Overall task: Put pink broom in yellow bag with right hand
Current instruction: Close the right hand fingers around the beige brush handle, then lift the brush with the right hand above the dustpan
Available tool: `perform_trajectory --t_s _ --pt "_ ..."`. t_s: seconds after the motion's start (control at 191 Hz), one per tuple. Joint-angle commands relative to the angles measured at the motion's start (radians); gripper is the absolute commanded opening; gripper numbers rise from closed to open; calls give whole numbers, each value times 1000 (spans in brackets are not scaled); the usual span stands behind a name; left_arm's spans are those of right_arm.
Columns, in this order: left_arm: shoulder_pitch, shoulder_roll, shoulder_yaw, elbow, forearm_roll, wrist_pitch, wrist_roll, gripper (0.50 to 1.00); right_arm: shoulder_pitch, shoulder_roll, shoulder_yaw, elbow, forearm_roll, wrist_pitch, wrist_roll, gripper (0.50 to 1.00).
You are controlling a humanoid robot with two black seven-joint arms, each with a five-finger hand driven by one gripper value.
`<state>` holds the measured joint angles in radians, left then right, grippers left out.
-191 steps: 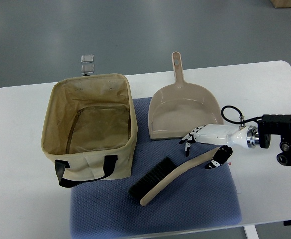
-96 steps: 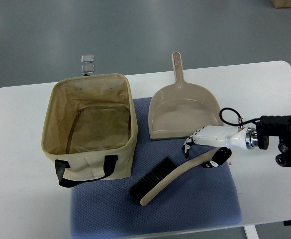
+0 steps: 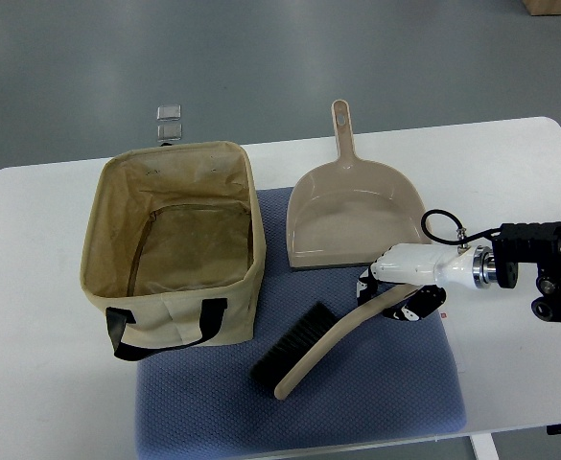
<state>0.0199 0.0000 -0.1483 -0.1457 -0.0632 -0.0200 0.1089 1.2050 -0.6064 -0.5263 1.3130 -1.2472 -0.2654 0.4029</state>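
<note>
White right hand [image 3: 402,287] reaches in low from the right, fingers curled around the broom [image 3: 330,343] handle.

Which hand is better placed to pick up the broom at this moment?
The right hand. It sits over the handle end of the broom, fingers curling around it, on the blue mat. No left arm shows anywhere in the picture. The yellow bag stands open to the broom's left.
</note>
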Motion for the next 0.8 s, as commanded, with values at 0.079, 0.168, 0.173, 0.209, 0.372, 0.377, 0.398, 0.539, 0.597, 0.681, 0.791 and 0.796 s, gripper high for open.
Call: perform_trajectory --t_s 0.079,0.168,0.173,0.209,0.372,0.377,0.398,0.539,0.597,0.681,0.791,0.796 --pt "0 0 -1 0 0 0 0 1000 4 -4 2 0 0 -3 7 531" --pt "0 0 -1 0 0 0 0 1000 5 -6 18 2 3 -3 8 531" --pt "0 0 -1 0 0 0 0 1000 5 -6 19 2 3 -3 8 531" --pt "0 0 -1 0 0 0 0 1000 5 -7 32 2 3 0 8 531" --pt "0 0 -1 0 0 0 0 1000 7 -27 65 3 6 -2 13 535" --pt "0 0 -1 0 0 0 0 1000 7 -29 69 3 6 0 13 535" --pt "0 0 -1 0 0 0 0 1000 7 -32 80 3 8 0 13 535" --pt "0 0 1 0 0 0 0 1000 7 -58 126 5 11 11 16 535" --pt "0 0 1 0 0 0 0 1000 7 -70 127 5 11 12 27 535" --pt "0 0 1 0 0 0 0 1000 8 -87 127 5 12 12 42 535" --pt "0 0 -1 0 0 0 0 1000 8 -105 140 5 15 12 47 533" --pt "0 0 1 0 0 0 0 1000 8 -107 143 5 15 12 47 533"
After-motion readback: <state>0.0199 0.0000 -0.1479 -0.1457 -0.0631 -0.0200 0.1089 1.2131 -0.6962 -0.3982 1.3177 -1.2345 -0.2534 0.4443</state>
